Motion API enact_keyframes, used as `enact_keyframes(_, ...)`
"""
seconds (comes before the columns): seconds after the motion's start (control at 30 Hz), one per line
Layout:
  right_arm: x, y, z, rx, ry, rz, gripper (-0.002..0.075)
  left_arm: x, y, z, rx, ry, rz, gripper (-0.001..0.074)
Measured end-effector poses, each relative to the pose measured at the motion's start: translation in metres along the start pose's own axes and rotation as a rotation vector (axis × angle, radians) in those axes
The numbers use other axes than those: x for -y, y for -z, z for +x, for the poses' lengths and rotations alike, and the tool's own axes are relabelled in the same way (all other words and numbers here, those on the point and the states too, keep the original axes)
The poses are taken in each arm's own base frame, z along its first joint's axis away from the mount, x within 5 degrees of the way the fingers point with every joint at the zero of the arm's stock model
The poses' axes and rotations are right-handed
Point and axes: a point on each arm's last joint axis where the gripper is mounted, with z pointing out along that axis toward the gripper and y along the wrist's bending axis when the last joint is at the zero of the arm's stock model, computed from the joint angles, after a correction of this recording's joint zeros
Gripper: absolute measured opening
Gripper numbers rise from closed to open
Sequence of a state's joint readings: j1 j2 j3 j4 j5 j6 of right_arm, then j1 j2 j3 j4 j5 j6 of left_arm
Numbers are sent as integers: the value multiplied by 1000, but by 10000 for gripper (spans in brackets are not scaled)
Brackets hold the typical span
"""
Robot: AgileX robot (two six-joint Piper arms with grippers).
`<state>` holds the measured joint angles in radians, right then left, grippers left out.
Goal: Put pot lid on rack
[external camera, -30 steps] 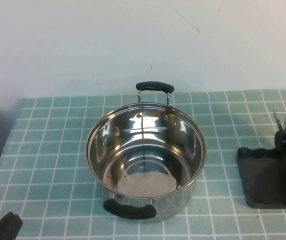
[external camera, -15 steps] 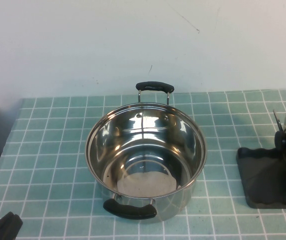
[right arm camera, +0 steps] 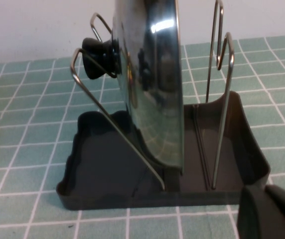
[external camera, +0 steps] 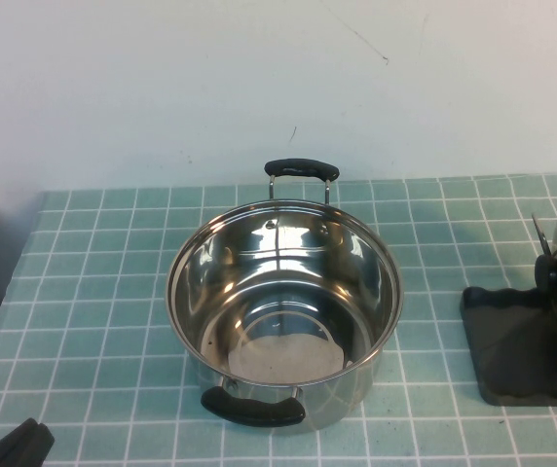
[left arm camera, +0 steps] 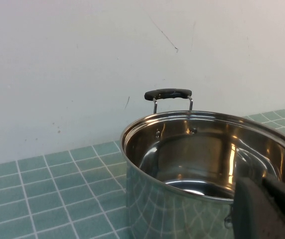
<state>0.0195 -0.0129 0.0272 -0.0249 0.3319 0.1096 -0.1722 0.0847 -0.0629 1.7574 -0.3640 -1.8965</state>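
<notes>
Slightly shifted left gripper (external camera: 16,448), right gripper (right arm camera: 272,211) near rack (right arm camera: 107,164), finger state untellable; pot lid (right arm camera: 150,84) judged stiff, slippery, best gripped by knob (right arm camera: 98,57).

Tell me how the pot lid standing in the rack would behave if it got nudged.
The pot lid stands on edge between the rack's thin wire loops, so a nudge would probably rock it, not topple it. Its smooth glass looks slippery; the black knob seems the safer hold. The left gripper sits near the table's front edge, the right gripper just before the rack.
</notes>
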Motion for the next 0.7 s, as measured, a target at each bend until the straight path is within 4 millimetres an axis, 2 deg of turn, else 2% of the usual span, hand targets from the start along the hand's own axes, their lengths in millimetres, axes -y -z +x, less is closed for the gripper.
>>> enact_keyframes(0.3,0,0,0,0,0,0,-3,-2,0,0,5,0,-16,-1)
enact_keyframes(0.4,0,0,0,0,0,0,-3,-8,0,0,49,78,-74,-1)
enact_keyframes(0.57,0,0,0,0,0,0,-3,-30,4,0,127,335,-313,-1)
enact_keyframes(0.7,0,0,0,0,0,0,-3,-41,10,20,-72,356,-485,-1)
